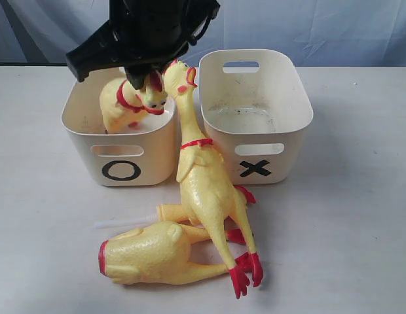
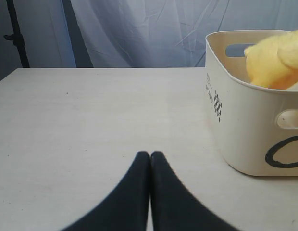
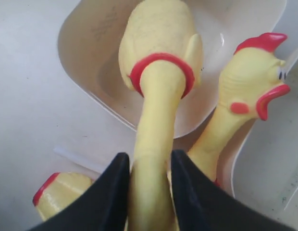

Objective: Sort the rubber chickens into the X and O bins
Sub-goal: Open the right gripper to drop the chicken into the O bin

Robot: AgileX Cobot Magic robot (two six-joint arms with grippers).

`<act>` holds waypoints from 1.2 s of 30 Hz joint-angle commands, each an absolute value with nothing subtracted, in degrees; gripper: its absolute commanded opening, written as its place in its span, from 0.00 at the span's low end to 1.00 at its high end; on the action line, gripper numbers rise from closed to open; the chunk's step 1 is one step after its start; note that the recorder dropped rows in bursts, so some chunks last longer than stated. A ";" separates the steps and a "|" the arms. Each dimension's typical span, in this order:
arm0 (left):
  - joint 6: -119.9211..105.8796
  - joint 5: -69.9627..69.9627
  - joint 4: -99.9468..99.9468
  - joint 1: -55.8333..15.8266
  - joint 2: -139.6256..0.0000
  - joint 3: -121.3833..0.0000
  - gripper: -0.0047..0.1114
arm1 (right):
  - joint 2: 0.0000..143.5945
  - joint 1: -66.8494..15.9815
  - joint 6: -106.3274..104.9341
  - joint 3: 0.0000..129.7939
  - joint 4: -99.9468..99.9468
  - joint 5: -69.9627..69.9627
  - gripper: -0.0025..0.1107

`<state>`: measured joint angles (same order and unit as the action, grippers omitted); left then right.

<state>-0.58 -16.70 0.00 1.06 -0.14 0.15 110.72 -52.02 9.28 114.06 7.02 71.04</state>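
Held by the neck, one rubber chicken (image 3: 161, 57) hangs with its body down inside the O bin (image 1: 118, 147). My right gripper (image 3: 150, 156) is opening around that neck, a black finger on each side. A second whole chicken (image 1: 206, 190) leans upright between the O bin and the X bin (image 1: 255, 111), its head (image 3: 250, 91) right beside the held neck. A headless chicken body (image 1: 150, 252) lies on the table in front. Behind it is a neck piece (image 1: 173, 212) with a white tube (image 1: 121, 222). My left gripper (image 2: 150, 154) is shut with nothing in it, well above the table, off to the front left of the O bin (image 2: 245, 125).
The X bin holds nothing that I can see. The white table (image 1: 347, 209) stretches to either side of the bins. A pale curtain (image 2: 139, 33) hangs behind the table, with a dark stand (image 2: 17, 33) at its far corner.
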 commanded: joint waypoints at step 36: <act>-0.55 -16.26 0.00 1.13 0.00 0.00 0.04 | 83.28 -51.97 0.00 87.89 -1.45 69.96 0.46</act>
<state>-0.58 -16.70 0.00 1.06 -0.14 0.15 84.94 -52.02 4.93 94.63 0.97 69.84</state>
